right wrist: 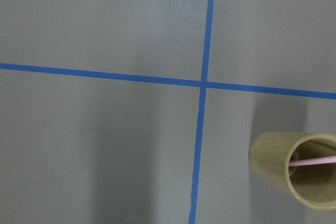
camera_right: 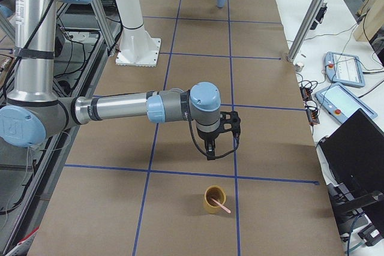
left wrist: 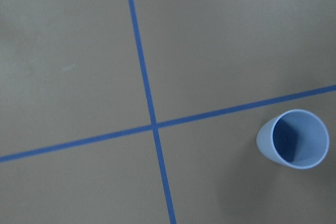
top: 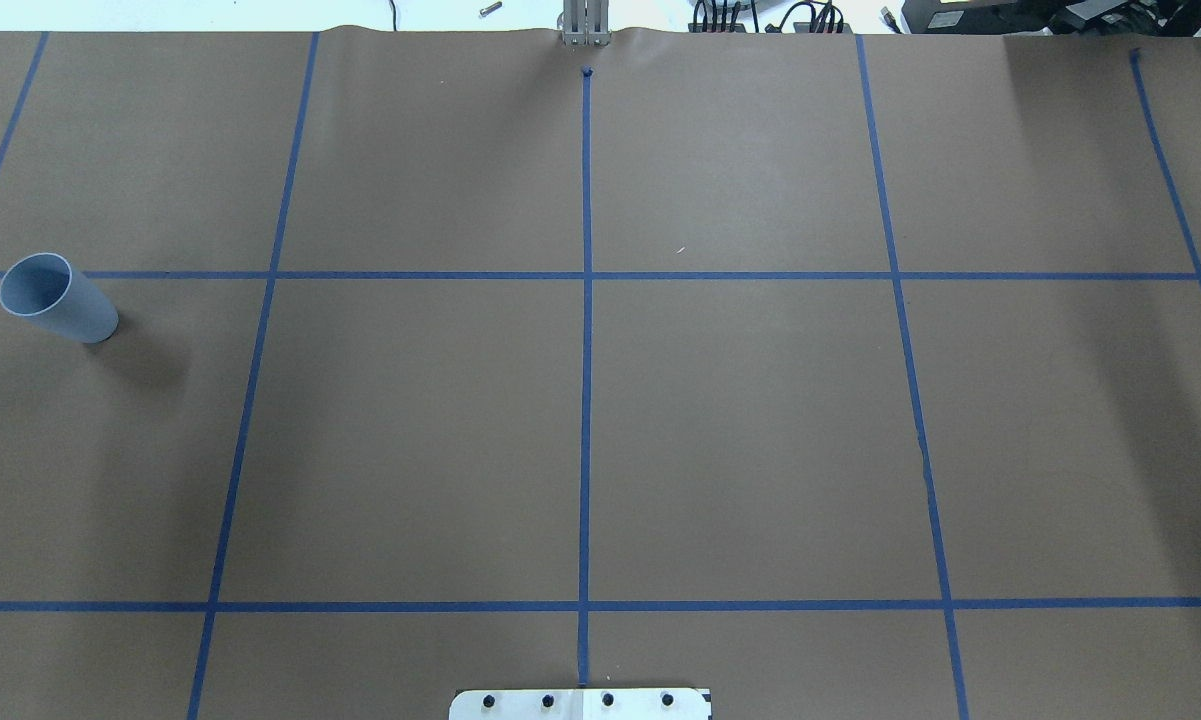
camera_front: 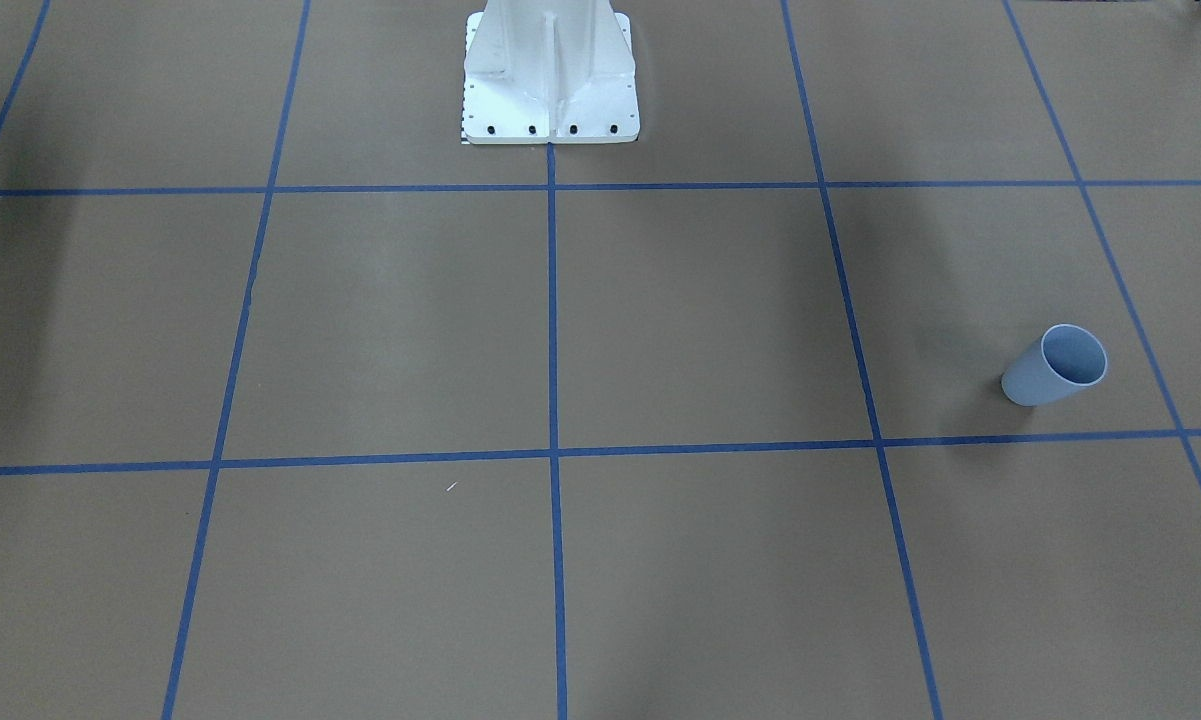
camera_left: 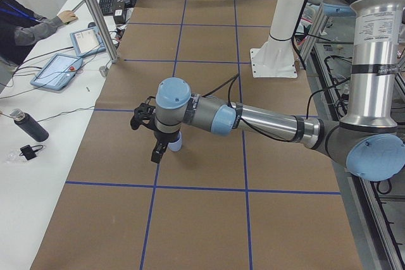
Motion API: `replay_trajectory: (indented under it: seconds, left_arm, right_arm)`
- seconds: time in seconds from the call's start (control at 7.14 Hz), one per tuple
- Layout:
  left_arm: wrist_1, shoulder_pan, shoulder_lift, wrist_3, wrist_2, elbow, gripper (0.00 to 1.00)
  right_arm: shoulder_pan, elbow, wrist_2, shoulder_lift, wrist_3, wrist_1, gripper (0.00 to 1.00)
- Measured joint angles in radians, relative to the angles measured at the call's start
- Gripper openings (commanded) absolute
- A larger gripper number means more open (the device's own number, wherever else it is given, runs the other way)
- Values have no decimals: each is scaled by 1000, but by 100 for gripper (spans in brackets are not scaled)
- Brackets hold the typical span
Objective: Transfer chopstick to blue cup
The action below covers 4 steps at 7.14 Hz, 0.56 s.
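Note:
The blue cup (camera_front: 1055,365) stands upright on the brown table on my left side, also in the overhead view (top: 57,298) and the left wrist view (left wrist: 294,139). It looks empty. The pale pink chopstick (right wrist: 314,161) leans inside a tan wooden cup (right wrist: 278,174) on my right side, also in the exterior right view (camera_right: 223,207). My left gripper (camera_left: 156,147) hovers just beside the blue cup (camera_left: 175,144). My right gripper (camera_right: 221,142) hovers above the table, short of the wooden cup (camera_right: 213,199). Both grippers look open.
The white robot base (camera_front: 550,75) stands at the table's middle edge. Blue tape lines grid the table. A metal post (camera_left: 95,14), tablets (camera_left: 57,71), a bottle (camera_left: 28,126) and an operator (camera_left: 25,20) are along the far side.

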Motion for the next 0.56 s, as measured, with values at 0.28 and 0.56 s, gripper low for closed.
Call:
replay_trajectory:
  seconds: [0.28,0.56]
  left_arm:
    - [-121,2,-18,2,-21,49,98]
    - [-185,43,-11,-57,-23,58,99]
  right_arm:
    - [16,-14,4,-17,-45,106,100]
    - [5,-7,3,-17,17,178,100]
